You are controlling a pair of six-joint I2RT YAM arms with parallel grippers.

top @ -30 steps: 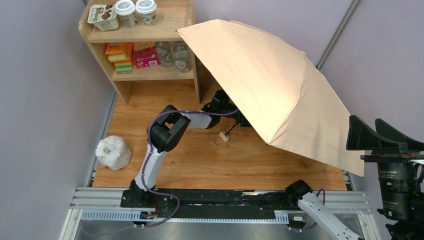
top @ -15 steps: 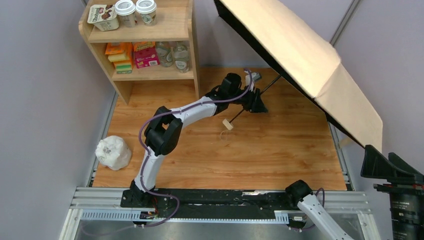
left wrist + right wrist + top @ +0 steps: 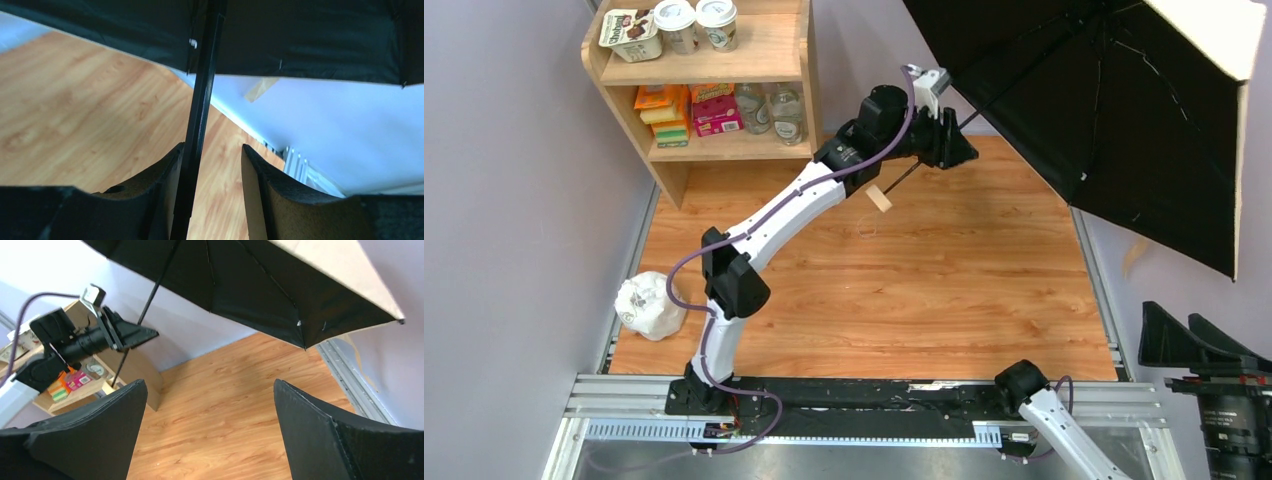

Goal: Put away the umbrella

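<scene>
You have the umbrella open and lifted off the table. It fills the upper right of the top view, tipped so that its black underside and ribs face the camera. Only a strip of beige cloth shows along its right edge.

Its shaft runs down and left from the canopy through your left gripper. The wooden handle hangs clear of the table just below and left of that gripper, in the upper middle of the frame. The left arm stretches from the bottom left up to that spot.

In the left wrist view the shaft lies along the inner face of the finger on the left of the frame. There is a plain gap between the shaft and the other finger. The jaws stand partway closed, and you cannot tell from these views whether they are pinching the shaft.

Your right gripper has its fingers spread wide with nothing between them. It looks up across the table at the umbrella's underside, with the left gripper at the left of its frame. In the top view the right arm's base and gripper show, at the bottom right.

A shelf with cups and packets stands at the upper left. A white bag lies at the table's left edge.
</scene>
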